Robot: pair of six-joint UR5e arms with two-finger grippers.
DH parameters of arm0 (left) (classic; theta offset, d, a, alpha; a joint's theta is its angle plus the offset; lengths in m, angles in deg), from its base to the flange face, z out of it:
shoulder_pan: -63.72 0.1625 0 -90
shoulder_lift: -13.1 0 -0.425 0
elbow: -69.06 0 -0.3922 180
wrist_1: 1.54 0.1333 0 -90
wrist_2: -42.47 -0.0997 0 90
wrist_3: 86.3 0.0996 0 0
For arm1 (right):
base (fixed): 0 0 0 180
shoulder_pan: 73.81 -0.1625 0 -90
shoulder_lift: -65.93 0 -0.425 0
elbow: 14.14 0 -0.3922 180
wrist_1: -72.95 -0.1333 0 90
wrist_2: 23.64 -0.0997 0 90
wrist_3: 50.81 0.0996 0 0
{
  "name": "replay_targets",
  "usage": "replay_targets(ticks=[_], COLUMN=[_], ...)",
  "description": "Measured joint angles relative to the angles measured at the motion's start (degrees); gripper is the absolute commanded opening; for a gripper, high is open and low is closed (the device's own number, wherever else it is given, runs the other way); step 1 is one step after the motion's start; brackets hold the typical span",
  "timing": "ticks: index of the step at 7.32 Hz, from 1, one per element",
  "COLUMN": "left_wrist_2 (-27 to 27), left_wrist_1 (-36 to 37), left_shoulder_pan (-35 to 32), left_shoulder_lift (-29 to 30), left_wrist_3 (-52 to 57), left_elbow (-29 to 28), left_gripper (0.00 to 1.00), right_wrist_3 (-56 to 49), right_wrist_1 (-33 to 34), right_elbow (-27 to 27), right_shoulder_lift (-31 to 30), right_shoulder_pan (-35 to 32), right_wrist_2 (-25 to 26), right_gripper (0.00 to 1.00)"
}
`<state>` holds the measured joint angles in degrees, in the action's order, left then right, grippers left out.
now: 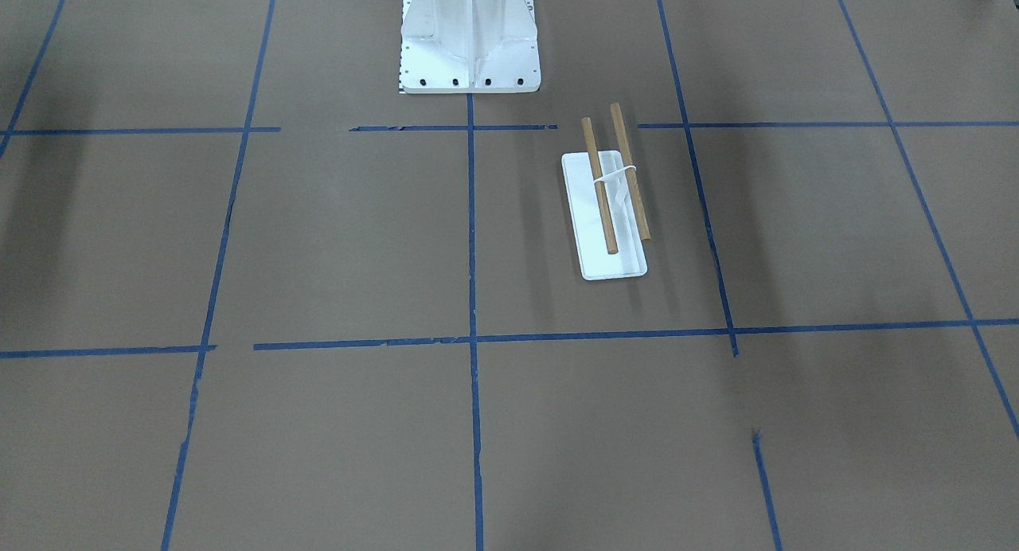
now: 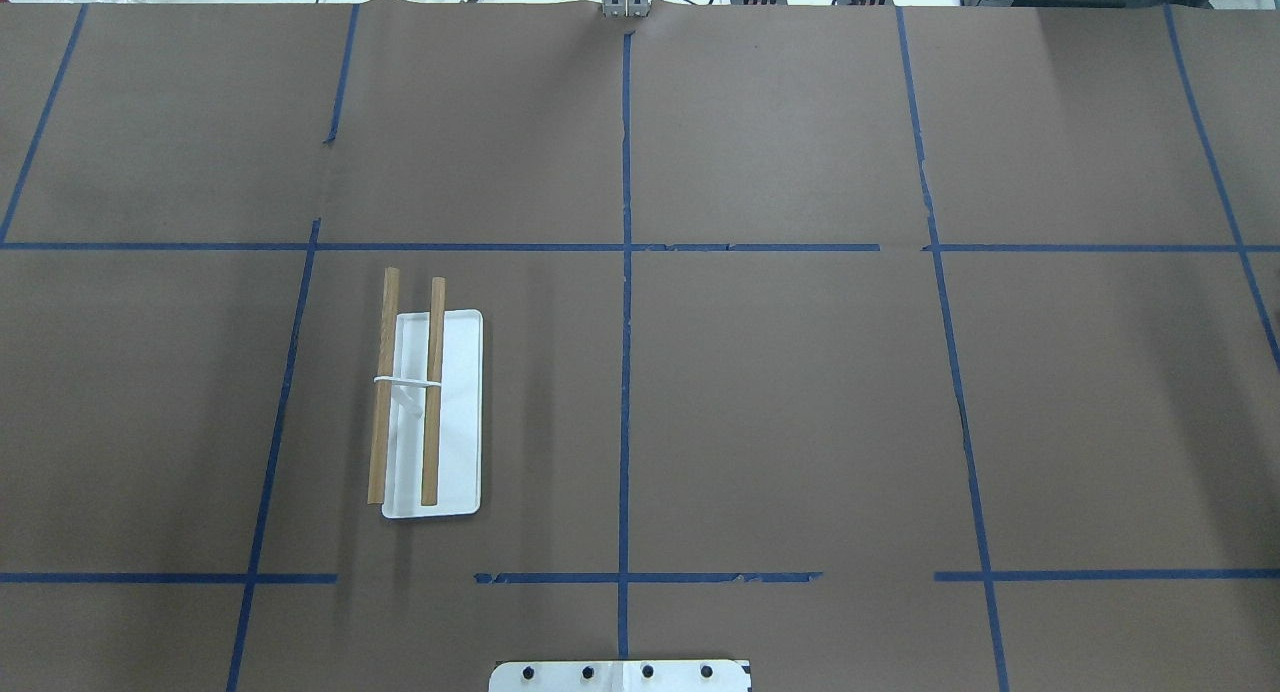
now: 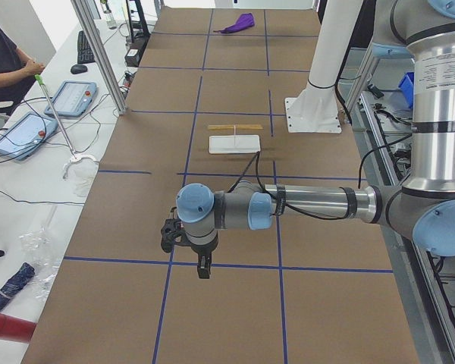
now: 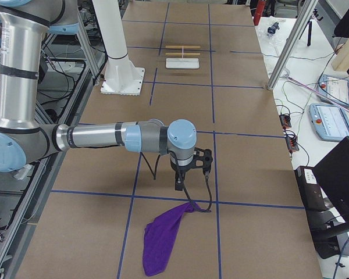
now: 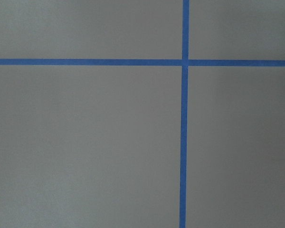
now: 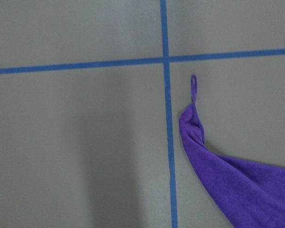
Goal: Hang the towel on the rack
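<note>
We find only the rack (image 2: 433,392) in the overhead view. The right-end view adds the purple towel (image 4: 161,241), lying on the table with its looped corner near our right gripper (image 4: 179,185). We cannot tell either gripper's opening, including the left gripper.

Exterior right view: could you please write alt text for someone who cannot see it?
A purple towel lies on the table near the camera, the right gripper poised close by its tip. The rack stands far off, bare, beside a white pedestal.
</note>
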<state>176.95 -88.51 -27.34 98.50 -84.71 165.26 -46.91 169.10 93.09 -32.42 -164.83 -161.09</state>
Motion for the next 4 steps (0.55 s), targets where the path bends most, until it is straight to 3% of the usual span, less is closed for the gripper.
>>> replay_targets(ticks=[4], left_wrist_2=[0.0], left_wrist_1=[-0.1], left_shoulder_pan=[-0.1], left_shoulder_lift=[1.5], left_wrist_3=[-0.1], left_elbow=[0.2], left_gripper=[1.00], right_wrist_3=[0.2], right_wrist_1=[0.0], right_elbow=[-2.8], right_shoulder_lift=[2.0], right_shoulder_pan=[0.1], right_wrist_2=[-2.6], right_gripper=[1.00])
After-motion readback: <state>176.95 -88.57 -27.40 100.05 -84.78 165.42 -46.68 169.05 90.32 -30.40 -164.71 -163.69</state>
